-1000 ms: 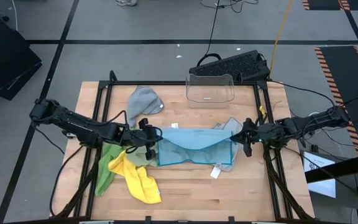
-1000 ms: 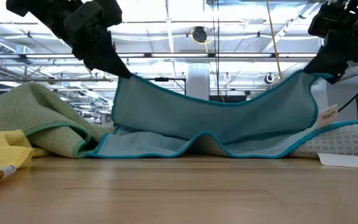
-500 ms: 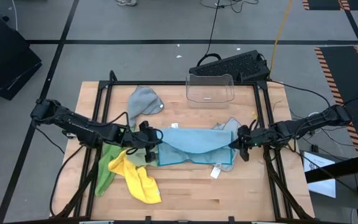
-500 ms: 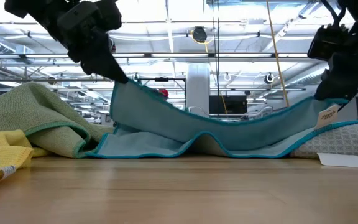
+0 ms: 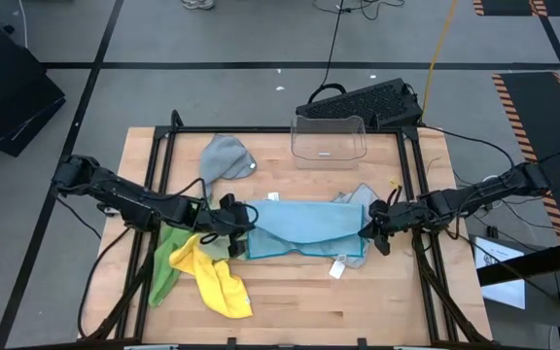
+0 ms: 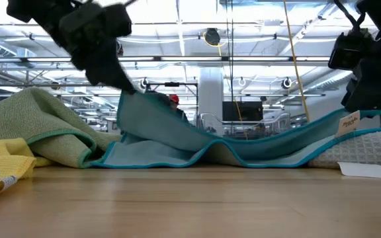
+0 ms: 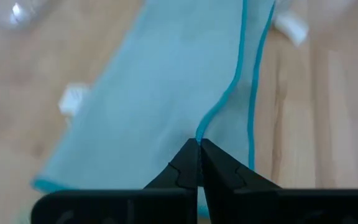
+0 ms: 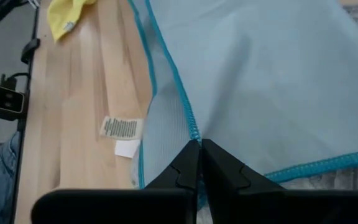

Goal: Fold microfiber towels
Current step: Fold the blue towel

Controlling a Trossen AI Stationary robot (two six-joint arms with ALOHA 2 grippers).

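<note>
High view: light blue towel (image 5: pixel 299 226) spans between the two tools, long axis running straight from left tool (image 5: pixel 244 216) to right tool (image 5: pixel 368 225). Each holds one end of the same edge, so neither arm is nearer; the towel's body lies on the desk (image 5: pixel 290 297) on the far side of that line. Other towels sit bunched just beside the left tool.

Low view: held edge sags between left tool (image 6: pixel 123 86) and right tool (image 6: pixel 364 104); the lower layer rests on the desk beneath it.

Left wrist view: left tool (image 7: pixel 199 147) clamped shut on the teal-stitched hem, towel running straight away from the tips.

Right wrist view: right tool (image 8: pixel 199 146) likewise pinched on the hem, towel spreading ahead. Likely next: lower the edge evenly onto the lower layer.
</note>
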